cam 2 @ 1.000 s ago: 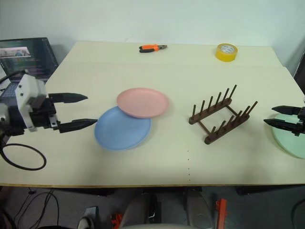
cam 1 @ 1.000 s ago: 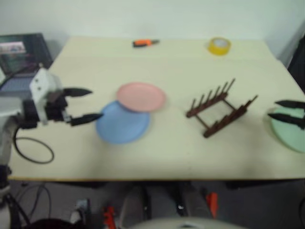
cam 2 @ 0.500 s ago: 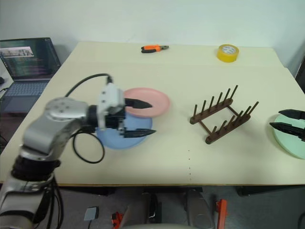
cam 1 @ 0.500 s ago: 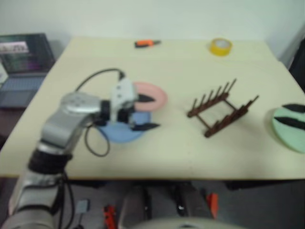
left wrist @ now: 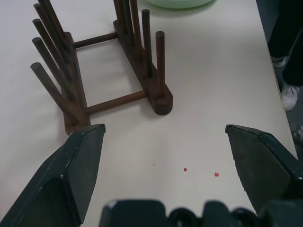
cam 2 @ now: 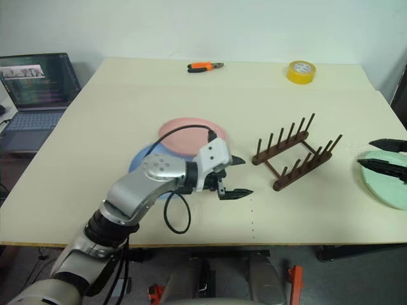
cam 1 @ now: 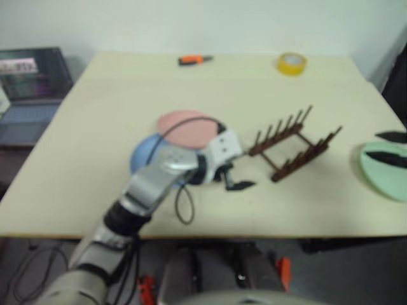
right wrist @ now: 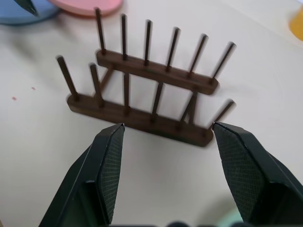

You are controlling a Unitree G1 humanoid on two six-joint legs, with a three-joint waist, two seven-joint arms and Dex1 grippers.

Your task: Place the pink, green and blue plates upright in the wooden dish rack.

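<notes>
On table (cam 2: 114, 108), wooden dish rack (cam 2: 296, 155) stands apart from plates (cam 2: 191, 135).

Lab bench: laptop (cam 2: 39, 79), pliers (cam 2: 205, 66), tape roll (cam 2: 300, 71)

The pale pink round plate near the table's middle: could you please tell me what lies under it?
The pale pink round plate overlaps the far rim of the light blue round plate, which lies flat on the table. The left arm covers much of the blue plate, so its near part is hidden.
</notes>
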